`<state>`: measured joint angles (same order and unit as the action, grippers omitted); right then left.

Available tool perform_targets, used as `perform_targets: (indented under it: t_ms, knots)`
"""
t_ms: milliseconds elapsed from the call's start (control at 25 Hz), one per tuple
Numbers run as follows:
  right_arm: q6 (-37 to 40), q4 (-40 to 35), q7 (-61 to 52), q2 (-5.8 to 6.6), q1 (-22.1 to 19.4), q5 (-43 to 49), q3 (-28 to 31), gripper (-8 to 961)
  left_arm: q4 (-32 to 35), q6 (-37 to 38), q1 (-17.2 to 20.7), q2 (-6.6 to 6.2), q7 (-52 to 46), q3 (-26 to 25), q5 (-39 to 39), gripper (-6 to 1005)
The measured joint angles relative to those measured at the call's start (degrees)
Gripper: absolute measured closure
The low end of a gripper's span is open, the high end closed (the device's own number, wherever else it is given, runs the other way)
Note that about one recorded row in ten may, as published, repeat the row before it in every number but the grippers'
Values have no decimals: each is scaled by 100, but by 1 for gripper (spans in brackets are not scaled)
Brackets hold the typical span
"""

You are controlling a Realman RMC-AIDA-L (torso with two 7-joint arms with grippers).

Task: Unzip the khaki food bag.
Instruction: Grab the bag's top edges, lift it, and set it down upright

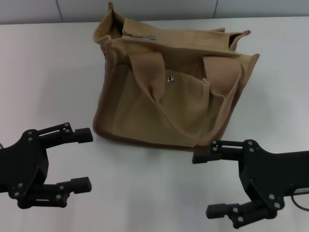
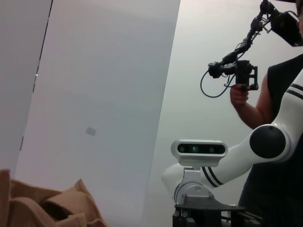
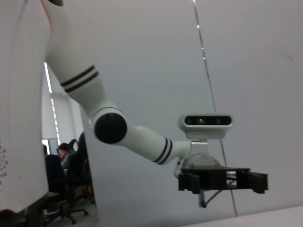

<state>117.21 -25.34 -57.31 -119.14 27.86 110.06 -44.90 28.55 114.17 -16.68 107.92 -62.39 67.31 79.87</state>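
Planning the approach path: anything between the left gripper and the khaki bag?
Nothing. In the head view, only bare white table separates the open left gripper from the khaki food bag.

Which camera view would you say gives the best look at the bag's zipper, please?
The head view: the zipper runs along the top of the khaki bag. The left wrist view catches only a corner of the bag's fabric; the right wrist view shows none of it.
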Motion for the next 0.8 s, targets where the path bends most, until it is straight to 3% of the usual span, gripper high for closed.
perform_targets:
  t_ms: [360,600,720,800]
  knots:
    - [-129,79,3,-11,-16,-6,35,107,10,-7,42,-34,-9,-120,32,150]
    - [-216,138,9,-13,-12,-8,78,108,-34,-53,16,11,-37,-221,32,150]
    - [-316,157,14,-13,-54,-48,218,108,-114,-332,28,101,-79,-516,29,151]
    - [-428,176,15,-13,-97,-61,407,108,-230,-620,42,229,-87,-812,29,151]
